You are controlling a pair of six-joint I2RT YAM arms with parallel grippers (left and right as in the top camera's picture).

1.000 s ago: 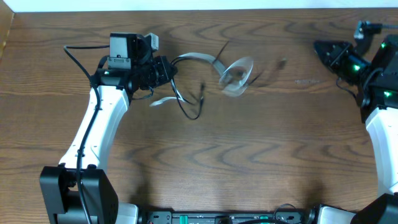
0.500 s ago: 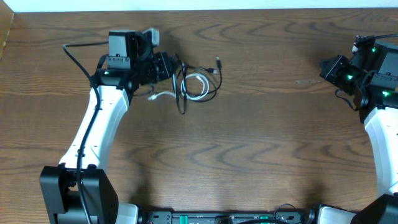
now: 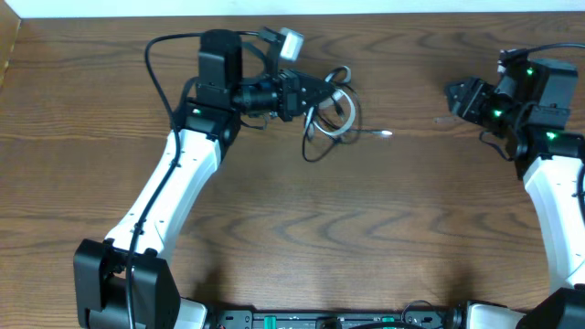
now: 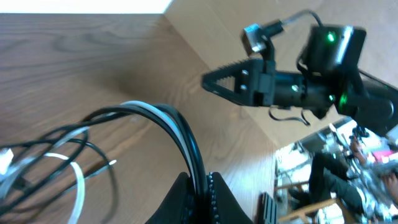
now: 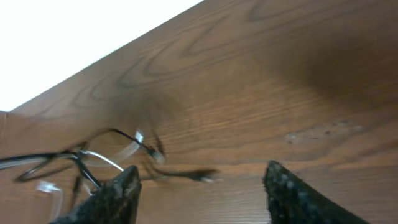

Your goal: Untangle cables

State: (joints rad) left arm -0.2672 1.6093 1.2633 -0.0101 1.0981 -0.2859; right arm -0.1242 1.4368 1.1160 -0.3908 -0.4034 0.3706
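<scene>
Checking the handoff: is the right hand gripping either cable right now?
No, the right hand is open over bare wood, while the cables run into the closed left hand.

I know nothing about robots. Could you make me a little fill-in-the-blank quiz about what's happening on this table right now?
1. The left claw is shut on two thin cables, one black and one ____.
2. The right claw is ____ and holds nothing.
3. The table looks to be made of ____.

Missing words: white; open; wood.
</scene>
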